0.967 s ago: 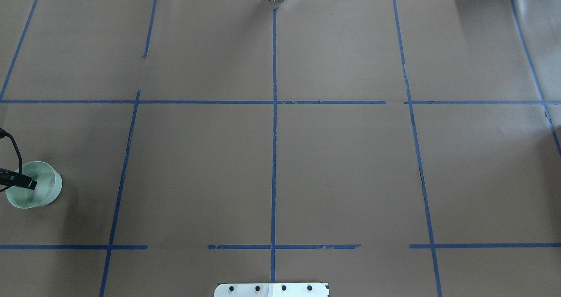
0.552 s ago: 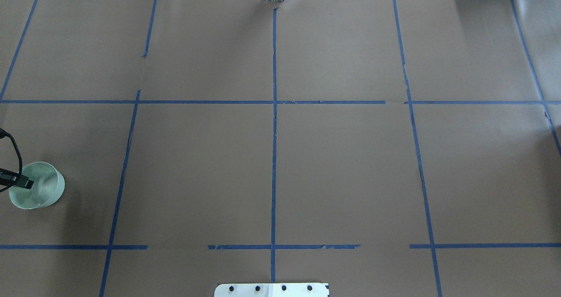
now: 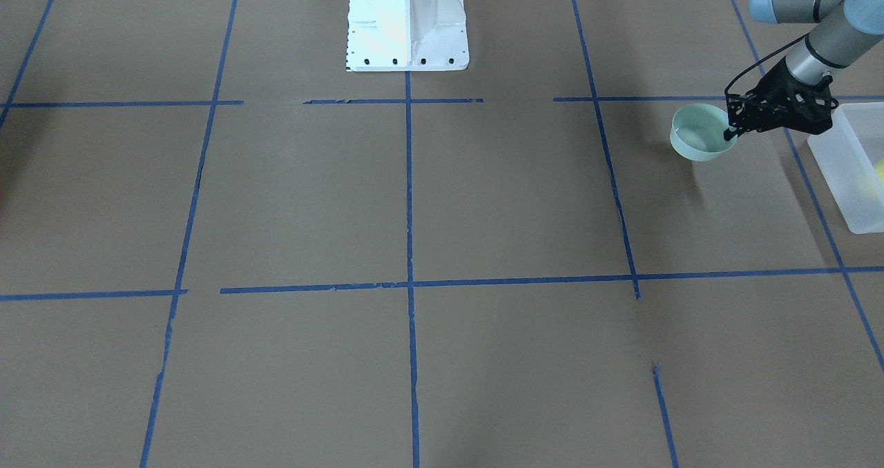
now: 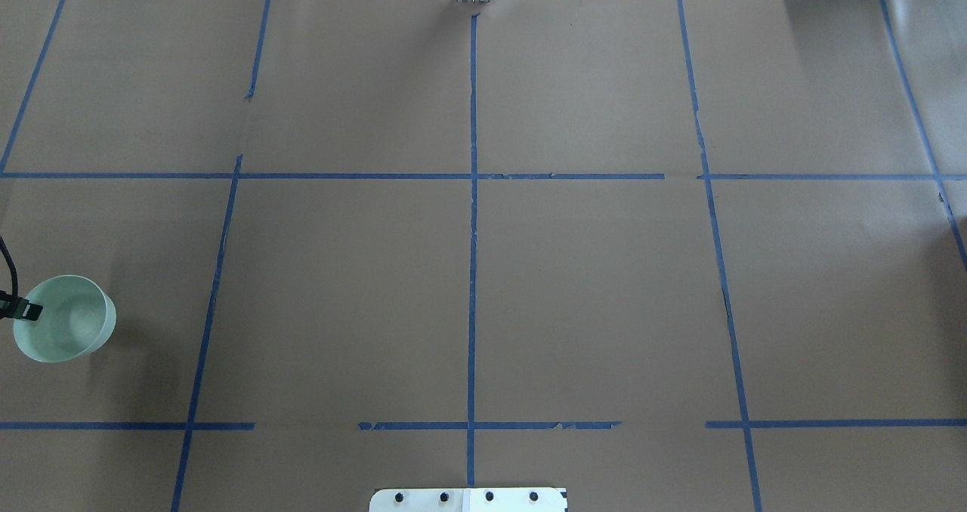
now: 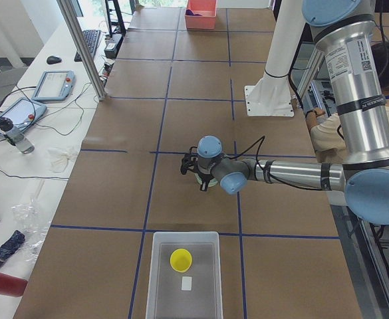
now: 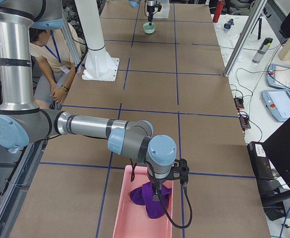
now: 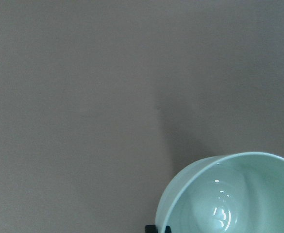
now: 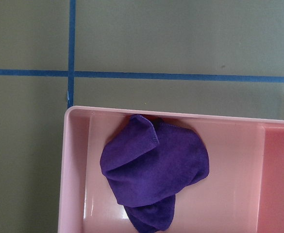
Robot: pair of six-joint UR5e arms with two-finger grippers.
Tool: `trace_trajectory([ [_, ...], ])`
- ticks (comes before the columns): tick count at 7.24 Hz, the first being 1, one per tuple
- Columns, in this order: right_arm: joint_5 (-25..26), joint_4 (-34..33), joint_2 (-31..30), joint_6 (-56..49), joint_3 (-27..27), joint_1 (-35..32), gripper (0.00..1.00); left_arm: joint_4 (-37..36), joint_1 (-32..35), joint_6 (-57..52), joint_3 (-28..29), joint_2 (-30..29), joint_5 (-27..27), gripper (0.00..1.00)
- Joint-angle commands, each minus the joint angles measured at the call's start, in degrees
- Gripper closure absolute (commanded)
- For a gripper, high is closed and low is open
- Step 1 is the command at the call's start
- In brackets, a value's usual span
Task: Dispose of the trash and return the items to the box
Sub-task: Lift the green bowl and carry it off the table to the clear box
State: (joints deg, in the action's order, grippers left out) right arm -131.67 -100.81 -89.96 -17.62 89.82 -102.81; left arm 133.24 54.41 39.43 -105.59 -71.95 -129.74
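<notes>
The pale mint-green bowl [image 3: 699, 137] hangs just above the table near its left end, and my left gripper [image 3: 731, 128] is shut on its rim. The bowl also shows in the overhead view [image 4: 68, 322] and the left wrist view [image 7: 234, 194]. The translucent box [image 5: 211, 292] stands beyond the bowl at the table's end, with the yellow cup [image 5: 180, 259] inside it. My right gripper [image 6: 157, 196] hangs over a purple cloth [image 8: 154, 165] in a pink tray [image 8: 76, 184]. I cannot tell whether it is open or shut.
The brown paper table carries a blue tape grid. The white robot base [image 3: 407, 19] stands at the middle of the near edge. A small white slip [image 5: 187, 283] lies in the box beside the cup. A person [image 6: 48, 59] sits behind the robot.
My left gripper has risen a little at the overhead view's left edge. The bowl in it looks a little larger and has shifted slightly.
</notes>
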Motion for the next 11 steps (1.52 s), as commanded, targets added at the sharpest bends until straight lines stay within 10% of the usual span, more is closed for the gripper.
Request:
trace_trajectory([
  [1, -2.9, 0.1, 0.1, 0.3, 0.5, 0.9, 0.0, 0.1, 11.2, -1.0, -5.2, 1.3, -8.7, 1.0],
  [5, -6.5, 0.1, -0.5, 11.1, 9.3, 8.9, 0.0, -2.3, 24.4, -29.9, 4.6, 2.5, -8.6, 1.0],
  [8, -6.6, 0.0, -0.7, 17.0, 16.2, 13.2, 0.0, -22.2, 41.2, -58.3, 15.9, -10.3, 0.9, 1.0],
  [11, -6.6, 0.0, -0.9, 18.1, 17.5, 15.1, 0.0, -25.0, 46.3, -68.1, 29.9, -16.5, 1.0, 1.0],
])
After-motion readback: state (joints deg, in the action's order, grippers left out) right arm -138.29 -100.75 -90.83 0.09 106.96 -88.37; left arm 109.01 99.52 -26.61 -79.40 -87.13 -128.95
